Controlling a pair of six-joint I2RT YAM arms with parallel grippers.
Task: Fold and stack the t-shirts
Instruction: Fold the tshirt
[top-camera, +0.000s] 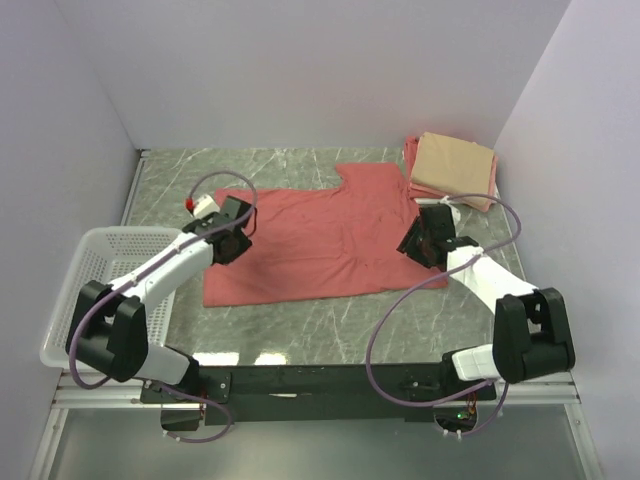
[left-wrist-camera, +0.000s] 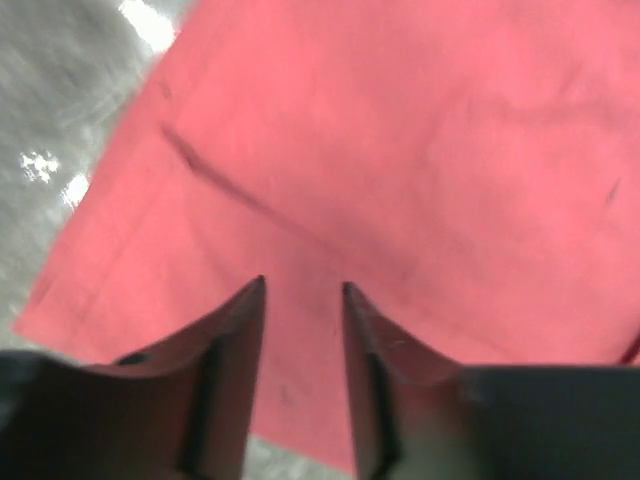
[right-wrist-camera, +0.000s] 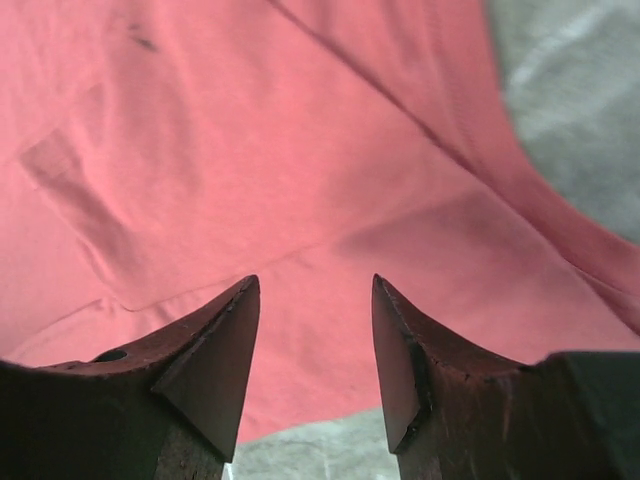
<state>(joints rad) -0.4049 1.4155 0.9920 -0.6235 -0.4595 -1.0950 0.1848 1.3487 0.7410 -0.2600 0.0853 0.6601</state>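
A large salmon-red t-shirt (top-camera: 320, 240) lies spread flat on the marble table, one sleeve reaching toward the back right. A folded tan t-shirt (top-camera: 455, 168) sits on a folded pink one (top-camera: 411, 156) at the back right corner. My left gripper (top-camera: 238, 232) is open over the shirt's left edge; its view shows the red cloth (left-wrist-camera: 400, 150) under the jaws (left-wrist-camera: 303, 285). My right gripper (top-camera: 415, 240) is open over the shirt's right side; its view shows red cloth (right-wrist-camera: 300, 150) and a seam under the jaws (right-wrist-camera: 315, 282).
A white plastic mesh basket (top-camera: 90, 290) stands at the left table edge beside the left arm. Grey walls close in the left, back and right. Bare marble (top-camera: 330, 325) shows between the shirt and the arm bases.
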